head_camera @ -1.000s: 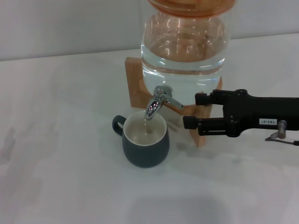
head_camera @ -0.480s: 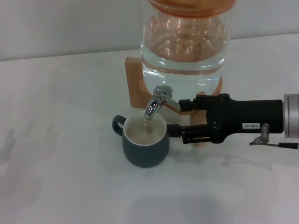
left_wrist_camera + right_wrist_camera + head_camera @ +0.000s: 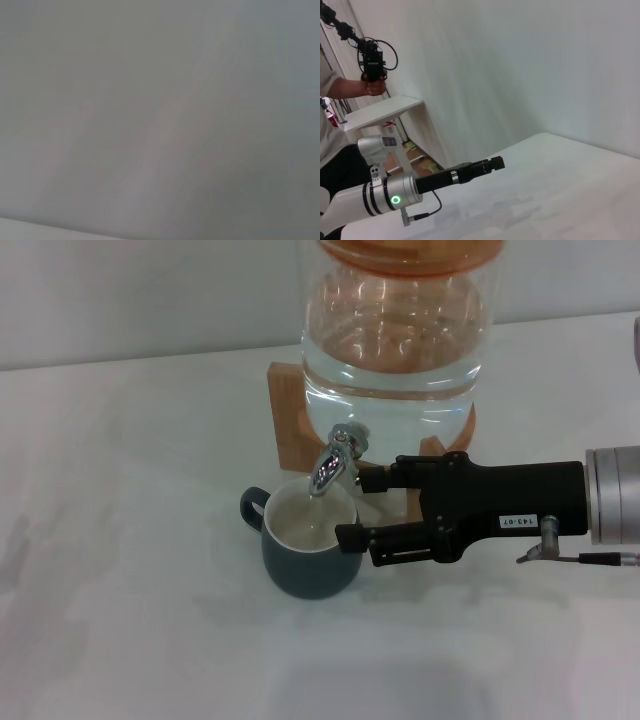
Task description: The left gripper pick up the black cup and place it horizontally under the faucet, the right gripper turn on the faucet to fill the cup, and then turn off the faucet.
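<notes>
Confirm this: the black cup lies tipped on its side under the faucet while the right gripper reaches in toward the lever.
Not tipped: the head view shows the black cup standing upright, mouth up, under the faucet. The right gripper does reach in toward the lever.

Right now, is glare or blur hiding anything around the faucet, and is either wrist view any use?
Head view: bright reflections on the chrome faucet and glass jar, but the black cup and right gripper read clearly. Left wrist view: a featureless grey blur, nothing usable. Right wrist view: sharp, but it shows neither faucet nor cup, only an arm over the white table.
</notes>
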You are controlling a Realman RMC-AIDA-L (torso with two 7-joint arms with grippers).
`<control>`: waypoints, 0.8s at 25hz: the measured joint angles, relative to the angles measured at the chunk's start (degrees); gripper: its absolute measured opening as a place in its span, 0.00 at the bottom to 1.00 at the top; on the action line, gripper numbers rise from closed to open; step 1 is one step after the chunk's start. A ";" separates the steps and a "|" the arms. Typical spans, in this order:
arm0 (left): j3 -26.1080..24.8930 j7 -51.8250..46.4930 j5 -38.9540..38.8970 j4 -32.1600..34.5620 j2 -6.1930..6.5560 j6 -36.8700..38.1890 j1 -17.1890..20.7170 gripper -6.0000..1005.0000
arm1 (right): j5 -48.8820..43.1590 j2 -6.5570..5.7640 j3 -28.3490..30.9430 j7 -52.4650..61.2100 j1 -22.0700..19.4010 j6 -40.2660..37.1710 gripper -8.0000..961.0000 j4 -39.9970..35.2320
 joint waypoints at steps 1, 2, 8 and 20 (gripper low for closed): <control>0.02 0.00 0.00 0.01 0.01 -0.10 -0.03 0.47 | 0.03 -0.01 -0.01 -0.01 0.00 0.01 0.86 0.00; 0.05 0.00 0.00 0.01 0.02 -0.23 -0.08 0.47 | 0.11 -0.01 0.03 -0.08 -0.05 0.09 0.86 0.00; 0.04 0.00 0.00 0.01 0.02 -0.34 0.02 0.47 | 0.27 -0.05 0.47 -0.31 -0.57 1.34 0.86 -0.29; -0.25 1.47 -0.02 -0.17 0.02 -0.53 0.01 0.47 | 2.08 -0.04 0.47 -2.43 -1.35 5.59 0.86 -1.30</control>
